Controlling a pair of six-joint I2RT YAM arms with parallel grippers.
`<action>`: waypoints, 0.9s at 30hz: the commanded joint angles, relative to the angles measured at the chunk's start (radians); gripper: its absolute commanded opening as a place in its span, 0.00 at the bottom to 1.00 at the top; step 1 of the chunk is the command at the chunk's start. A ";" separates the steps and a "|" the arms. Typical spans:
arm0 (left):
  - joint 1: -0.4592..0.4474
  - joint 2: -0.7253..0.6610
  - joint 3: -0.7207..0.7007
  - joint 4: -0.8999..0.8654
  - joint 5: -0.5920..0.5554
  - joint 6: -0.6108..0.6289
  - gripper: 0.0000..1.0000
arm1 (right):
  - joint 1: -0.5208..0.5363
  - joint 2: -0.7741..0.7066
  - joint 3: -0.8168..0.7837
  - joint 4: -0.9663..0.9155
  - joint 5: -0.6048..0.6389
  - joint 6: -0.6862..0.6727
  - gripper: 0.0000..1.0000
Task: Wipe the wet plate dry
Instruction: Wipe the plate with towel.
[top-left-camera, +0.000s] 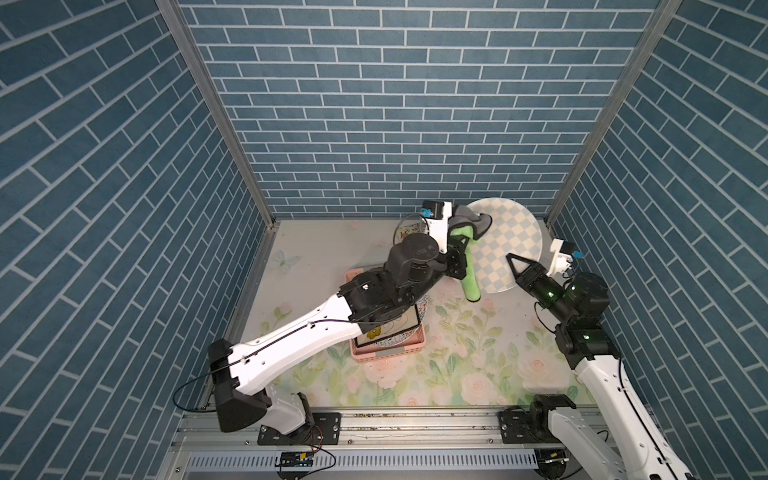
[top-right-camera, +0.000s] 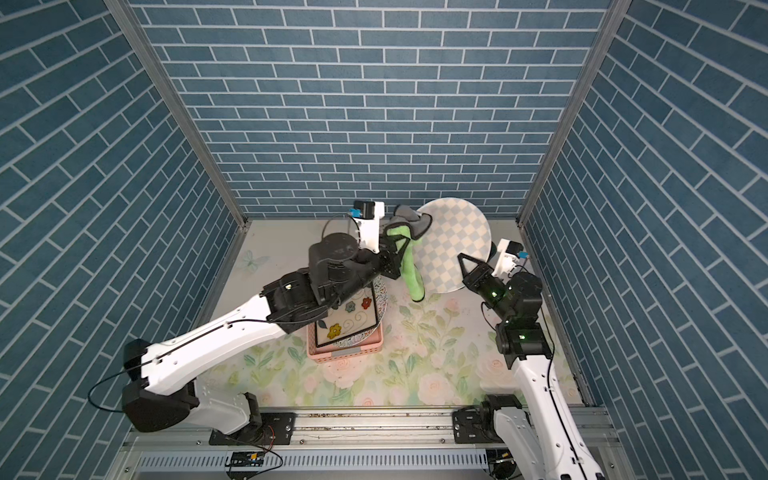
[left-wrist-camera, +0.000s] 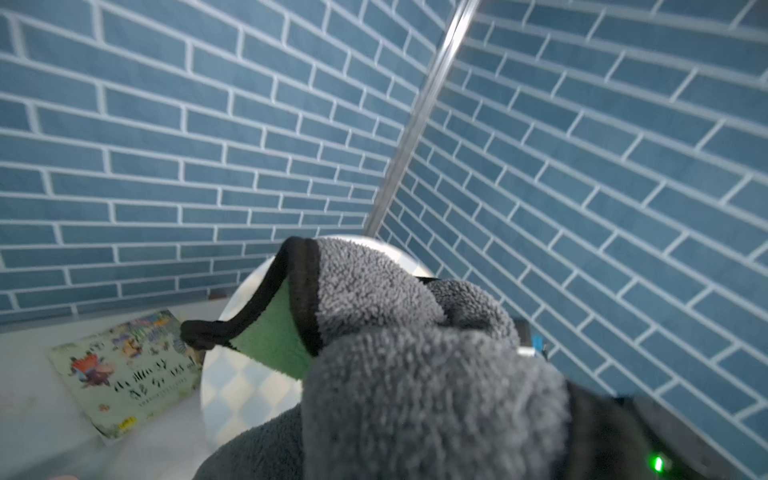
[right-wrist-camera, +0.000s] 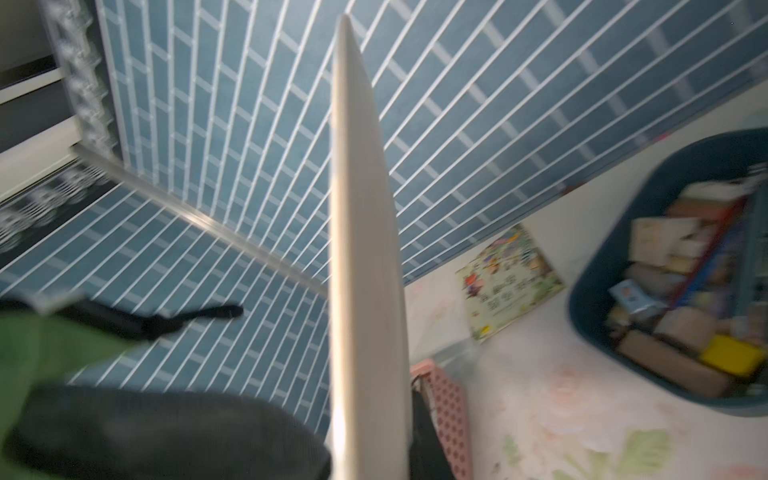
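The round plate (top-left-camera: 509, 241) (top-right-camera: 455, 245), chequered pale blue and cream, stands tilted on edge above the back right of the table. My right gripper (top-left-camera: 514, 265) (top-right-camera: 465, 264) is shut on its lower rim. In the right wrist view the plate (right-wrist-camera: 361, 249) shows edge-on between the jaws. My left gripper (top-left-camera: 457, 253) (top-right-camera: 392, 251) is shut on a green and grey cloth (top-left-camera: 470, 270) (top-right-camera: 411, 270). The cloth's grey top is held off the plate's upper left face. In the left wrist view the cloth (left-wrist-camera: 395, 353) hides the jaws, with the plate (left-wrist-camera: 241, 386) behind it.
A pink basket (top-left-camera: 390, 354) (top-right-camera: 345, 354) holding a flowered square plate (top-right-camera: 349, 320) sits under my left forearm. A picture book (left-wrist-camera: 124, 370) (right-wrist-camera: 511, 278) lies by the back wall. A dark blue bin (right-wrist-camera: 590, 266) full of small items stands behind the plate. Brick walls close three sides.
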 joint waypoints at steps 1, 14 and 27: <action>0.029 0.090 -0.037 -0.110 -0.166 0.007 0.00 | 0.079 -0.038 -0.023 0.306 -0.014 0.119 0.00; -0.023 0.208 -0.190 0.122 0.414 0.043 0.00 | 0.121 0.043 -0.027 0.654 0.016 0.318 0.00; 0.231 0.035 -0.284 0.074 0.107 -0.071 0.00 | 0.157 0.118 0.008 0.754 -0.095 0.356 0.00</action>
